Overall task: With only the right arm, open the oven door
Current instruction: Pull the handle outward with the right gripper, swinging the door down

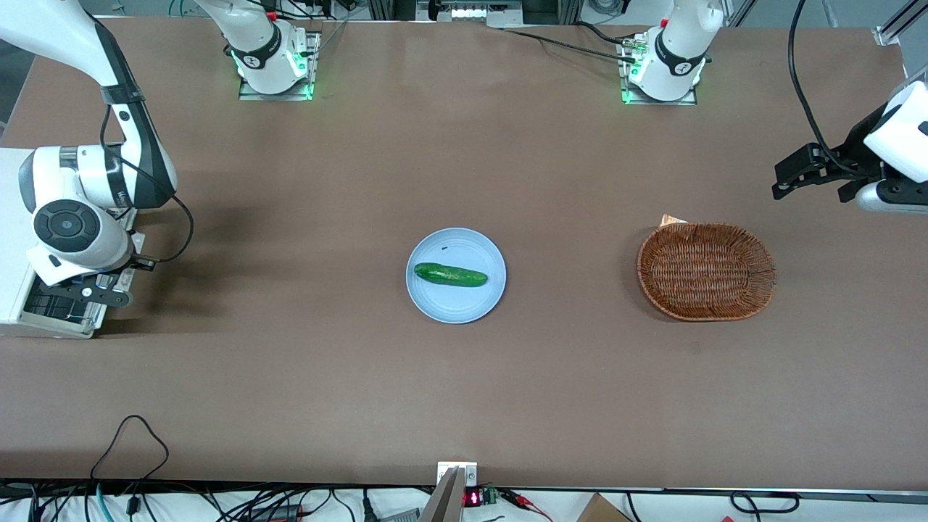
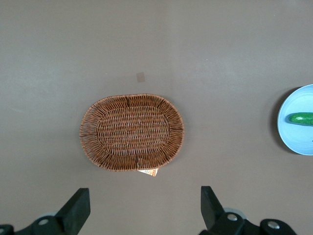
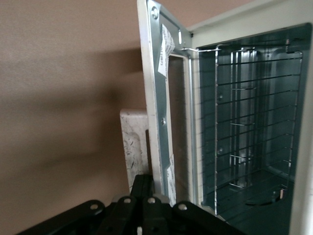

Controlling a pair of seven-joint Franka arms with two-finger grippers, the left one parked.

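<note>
The white toaster oven [image 1: 11, 239] stands at the working arm's end of the table. Its oven door [image 1: 51, 313] is swung partly open. In the right wrist view the door [image 3: 164, 98] shows its silver metal inner frame, and the oven cavity [image 3: 254, 127] with a wire rack is exposed beside it. The right arm [image 1: 94, 174] reaches down in front of the oven. Its black gripper [image 1: 109, 293] is at the door. In the wrist view the gripper [image 3: 145, 180] has its fingers shut together, with the tips against the door's outer edge. The handle is hidden.
A blue plate [image 1: 435, 304] with a cucumber [image 1: 449, 275] lies mid-table. A wicker basket [image 1: 765, 272] sits toward the parked arm's end and also shows in the left wrist view [image 2: 88, 132]. Cables run along the table's near edge.
</note>
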